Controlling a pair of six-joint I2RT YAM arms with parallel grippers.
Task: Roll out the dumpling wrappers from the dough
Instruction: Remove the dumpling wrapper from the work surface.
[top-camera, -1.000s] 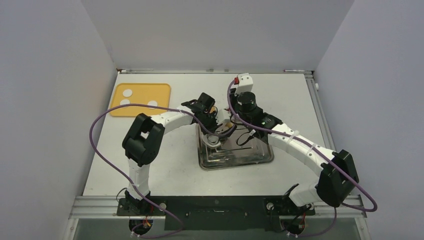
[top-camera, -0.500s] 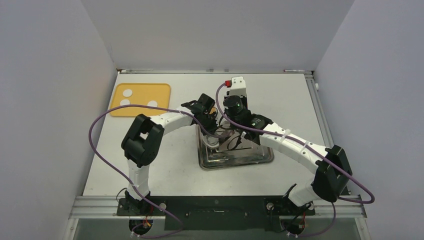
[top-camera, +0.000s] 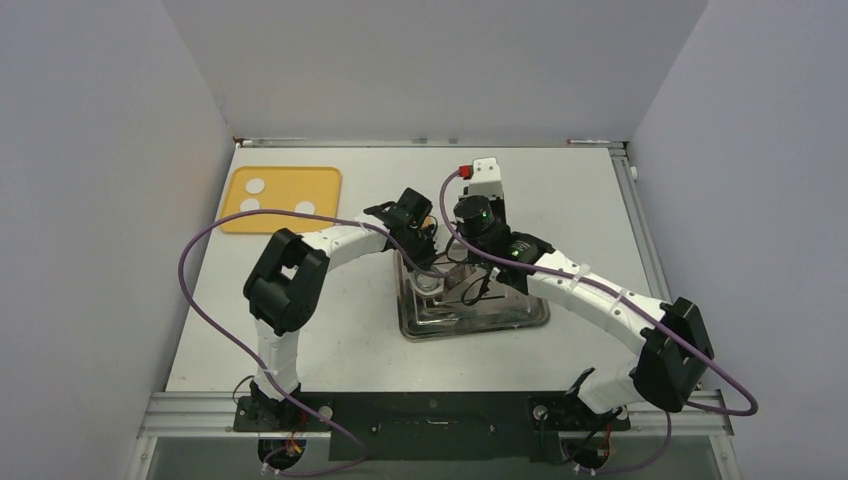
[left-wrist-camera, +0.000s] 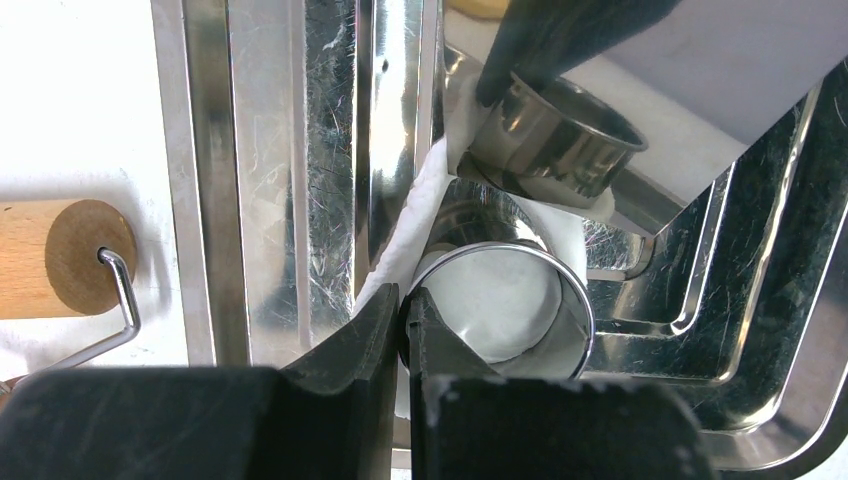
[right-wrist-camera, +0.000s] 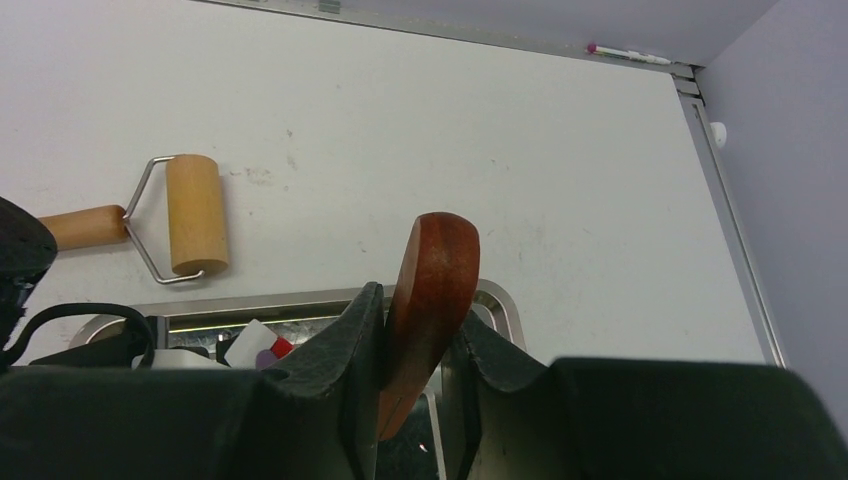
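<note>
We see the thin white flattened dough sheet (left-wrist-camera: 500, 300) lying in the left part of the shiny stainless steel tray (left-wrist-camera: 330, 150). The small shiny metal ring (left-wrist-camera: 578, 312) stands on the sheet. The left gripper (left-wrist-camera: 404, 300) is pinched tight on the ring's wall, and we judge this is to stamp a round wrapper from the sheet. The right gripper (right-wrist-camera: 412, 322) is clamped on a reddish-brown rounded wooden handle (right-wrist-camera: 432, 265), whose working end is hidden from us. Three small white round wrappers lie on the yellow rectangular board (top-camera: 322, 186), well apart at the far left. The wooden rolling pin (right-wrist-camera: 195, 212) rests just beyond the tray on the white table (top-camera: 580, 190), closed in by plain pale grey walls (top-camera: 420, 60).
</note>
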